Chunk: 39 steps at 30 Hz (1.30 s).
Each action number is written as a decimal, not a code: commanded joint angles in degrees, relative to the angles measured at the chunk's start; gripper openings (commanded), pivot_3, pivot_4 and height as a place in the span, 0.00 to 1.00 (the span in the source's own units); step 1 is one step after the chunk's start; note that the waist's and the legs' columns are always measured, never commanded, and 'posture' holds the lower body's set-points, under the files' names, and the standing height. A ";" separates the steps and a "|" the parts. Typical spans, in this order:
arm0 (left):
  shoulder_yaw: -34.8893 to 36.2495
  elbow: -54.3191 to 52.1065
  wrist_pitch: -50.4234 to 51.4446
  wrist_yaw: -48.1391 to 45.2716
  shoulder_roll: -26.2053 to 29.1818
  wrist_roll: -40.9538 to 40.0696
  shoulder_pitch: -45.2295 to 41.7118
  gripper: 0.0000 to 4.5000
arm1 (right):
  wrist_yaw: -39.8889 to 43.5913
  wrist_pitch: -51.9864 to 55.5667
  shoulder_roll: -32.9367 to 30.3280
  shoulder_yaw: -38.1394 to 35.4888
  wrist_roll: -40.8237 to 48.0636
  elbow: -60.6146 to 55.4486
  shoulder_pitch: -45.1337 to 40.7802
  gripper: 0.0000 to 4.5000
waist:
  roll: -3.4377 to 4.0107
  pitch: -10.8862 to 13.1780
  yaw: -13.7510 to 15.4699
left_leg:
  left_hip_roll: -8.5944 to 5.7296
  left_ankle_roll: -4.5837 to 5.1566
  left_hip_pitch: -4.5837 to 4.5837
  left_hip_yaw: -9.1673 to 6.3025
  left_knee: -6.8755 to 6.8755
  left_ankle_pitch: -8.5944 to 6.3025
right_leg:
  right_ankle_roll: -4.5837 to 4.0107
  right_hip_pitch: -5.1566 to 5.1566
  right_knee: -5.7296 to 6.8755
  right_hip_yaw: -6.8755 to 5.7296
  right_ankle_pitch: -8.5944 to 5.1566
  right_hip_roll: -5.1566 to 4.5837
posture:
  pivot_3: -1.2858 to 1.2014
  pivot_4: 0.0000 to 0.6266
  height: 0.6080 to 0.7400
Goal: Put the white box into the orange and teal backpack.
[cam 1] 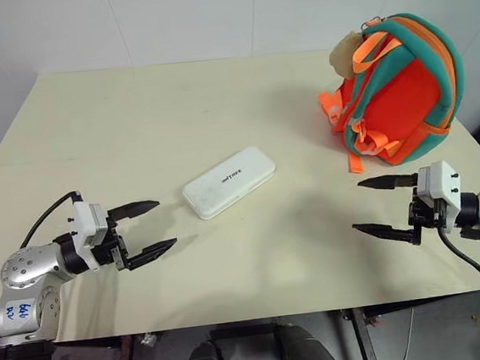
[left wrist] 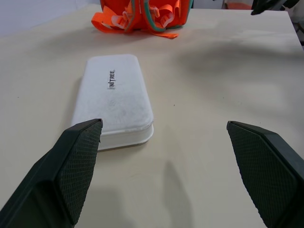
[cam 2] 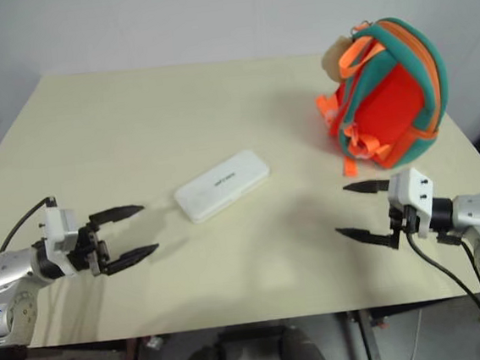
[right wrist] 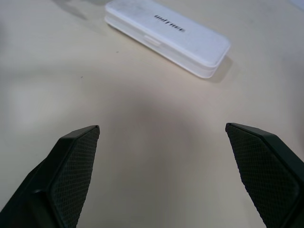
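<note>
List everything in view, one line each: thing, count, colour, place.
flat white rectangular box: 1, white with small dark lettering, lying flat near the table's middle
small rounded orange and teal backpack: 1, orange panels, teal trim, standing at the table's far right
beige plush charm: 1, beige, at the backpack's top
rectangular table: 1, cream, under everything
left gripper: 1, black jaws open, empty, left of the box
right gripper: 1, black jaws open, empty, in front of the backpack
</note>
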 commanded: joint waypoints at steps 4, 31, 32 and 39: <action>1.41 -2.66 -0.31 1.99 0.28 -0.22 -0.84 0.99 | -0.53 0.19 0.62 1.57 -0.65 0.00 -2.82 1.00 | 0.00 0.00 0.02 | 0.00 0.00 0.02 -0.01 0.01 0.00 | 0.00 0.00 0.04 -0.01 0.00 0.01 | 0.52 0.24 1.00; -4.93 -17.78 27.21 33.89 -7.43 5.58 2.92 0.01 | -29.06 -16.41 26.72 13.44 -25.09 68.20 -51.00 0.00 | 0.06 0.03 -1.17 | -0.01 -0.01 -0.02 -0.12 -0.02 0.01 | 0.01 -0.09 0.19 -0.12 0.01 -0.06 | 0.52 0.24 1.00; -5.33 -18.15 28.42 34.96 -8.00 5.71 2.72 0.01 | -29.77 -16.70 27.25 13.44 -25.67 69.55 -51.83 0.00 | 0.06 0.03 -1.34 | -0.02 -0.01 -0.03 -0.14 -0.02 0.01 | 0.01 -0.09 0.19 -0.13 0.02 -0.06 | 0.52 0.24 1.00; -8.99 -16.83 31.61 41.46 -12.50 9.15 0.48 0.01 | -32.20 -16.79 31.22 14.29 -29.60 73.76 -53.88 0.00 | 0.06 0.03 -1.95 | -0.03 -0.04 -0.02 -0.15 0.05 0.02 | 0.02 -0.09 0.34 -0.13 0.02 -0.02 | 0.52 0.24 1.00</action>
